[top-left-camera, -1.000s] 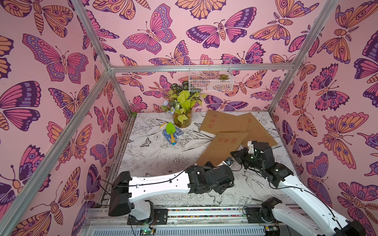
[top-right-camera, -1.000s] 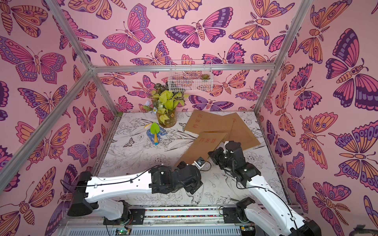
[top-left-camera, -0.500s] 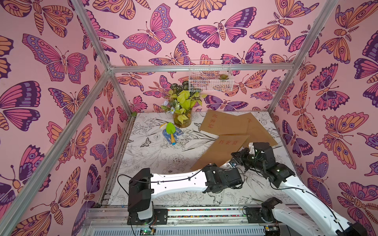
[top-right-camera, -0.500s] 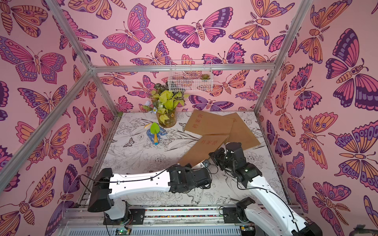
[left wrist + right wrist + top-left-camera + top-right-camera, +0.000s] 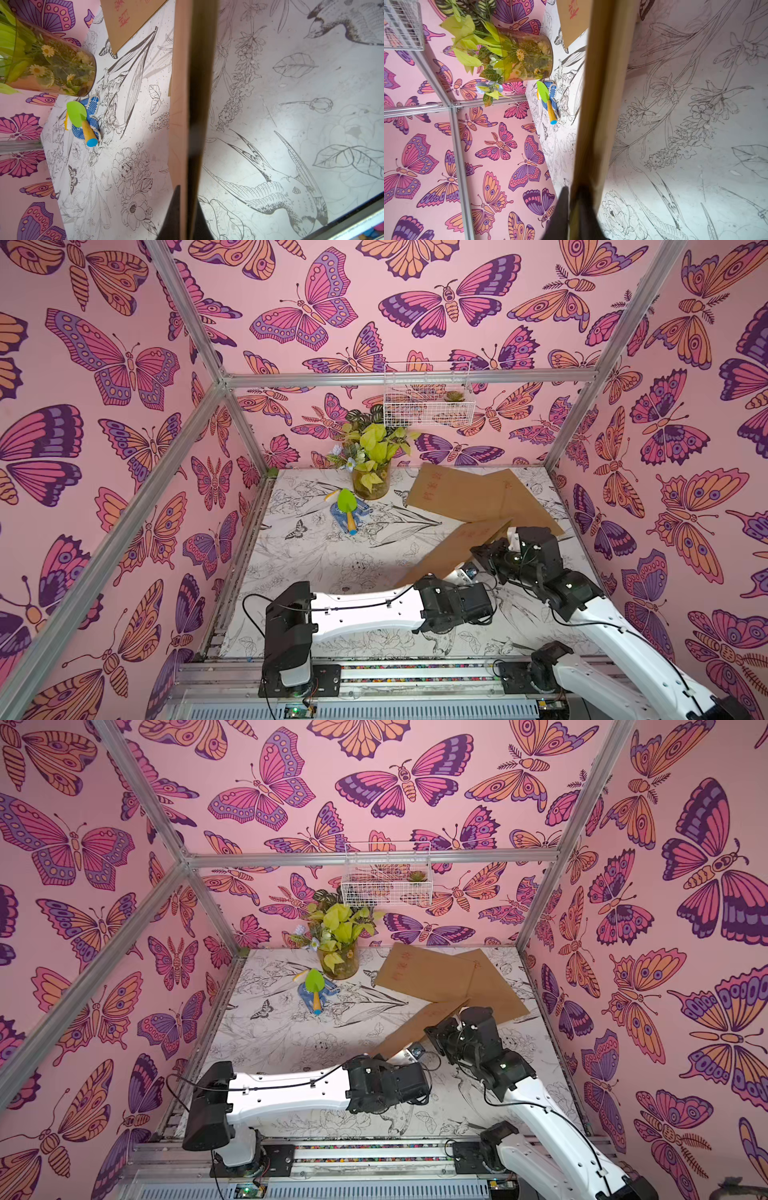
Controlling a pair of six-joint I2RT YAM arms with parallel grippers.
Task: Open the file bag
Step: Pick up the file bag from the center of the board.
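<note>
Fingers of the left gripper press together on the near-left corner of the file bag, one dark tip on each face of the brown sheet. In both top views the left gripper meets that corner well above the table. The right gripper straddles the bag's right edge. In its wrist view, its fingers sit on either side of the edge, but I cannot tell whether they pinch it or stand slightly apart.

The file bag hangs tilted over the near-right part of the table, its far-right end highest, carried between the two tools.

The left arm stretches along the near edge from left to right, wrist bent toward the far side. The right arm rises from the near-right corner and leans left.

A second ago the left arm was already stretched out, with its tool open at the bag's corner. It has since closed on the corner. Two more brown bags lie flat, far right, unchanged.
</note>
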